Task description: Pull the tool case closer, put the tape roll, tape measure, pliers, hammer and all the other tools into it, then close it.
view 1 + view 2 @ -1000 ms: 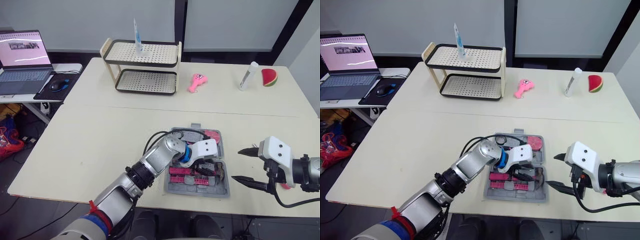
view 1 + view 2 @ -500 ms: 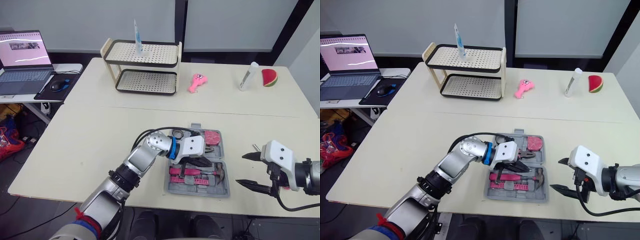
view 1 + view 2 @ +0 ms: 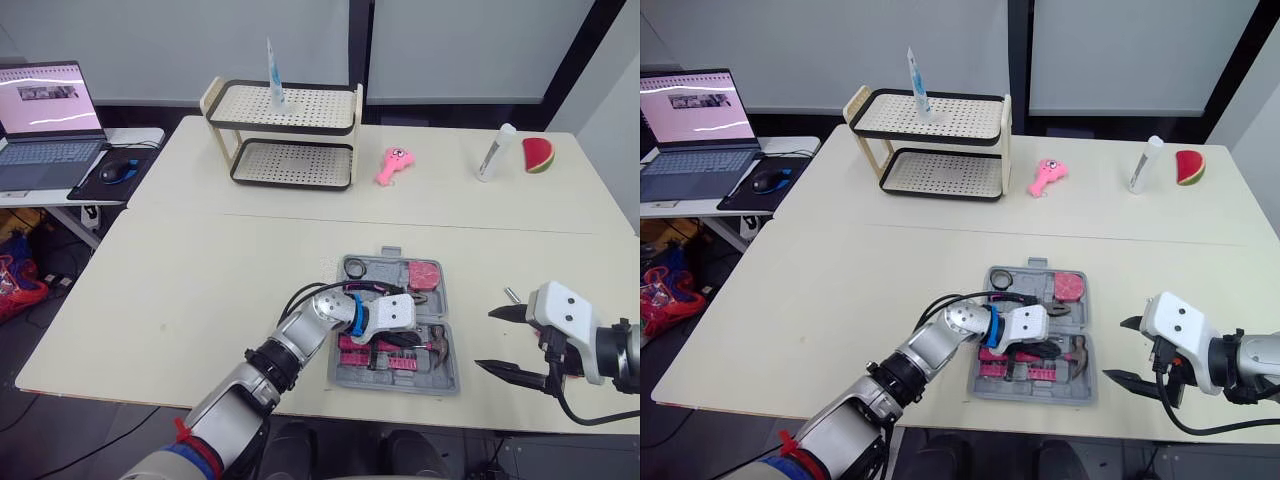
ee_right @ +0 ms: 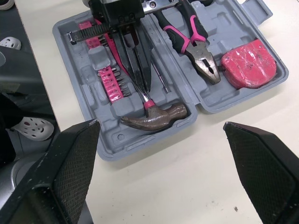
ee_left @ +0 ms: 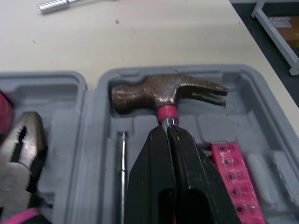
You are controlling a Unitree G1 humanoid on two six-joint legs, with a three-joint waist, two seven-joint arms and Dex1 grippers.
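The grey moulded-plastic tool case [image 3: 445,380] lay open and flat near the front edge of the smooth cream table [image 3: 200,280]. Its two halves were shaped into recesses for the tools. In the near half lay the hammer [image 5: 159,95], with a dull brown steel head, a curved claw and a pink collar at the neck. Beside it sat a pink strip of screwdriver bits [image 4: 112,84]. The far half held the pliers [image 4: 194,44], with grey ridged jaws and pink-and-black handles, and next to them the blocky pink tape measure [image 4: 247,57].

The left gripper [image 5: 167,130] reached into the near half. Its smooth black fingers were pressed together along the hammer's handle, their tips at the pink collar; whether they gripped the handle could not be told. The right gripper [image 3: 488,340] hung over bare table just right of the case, with its pointed, textured fingers spread wide and nothing between them. A pink-handled screwdriver with a shiny metal tip [image 5: 58,4] lay on the table just outside the case.
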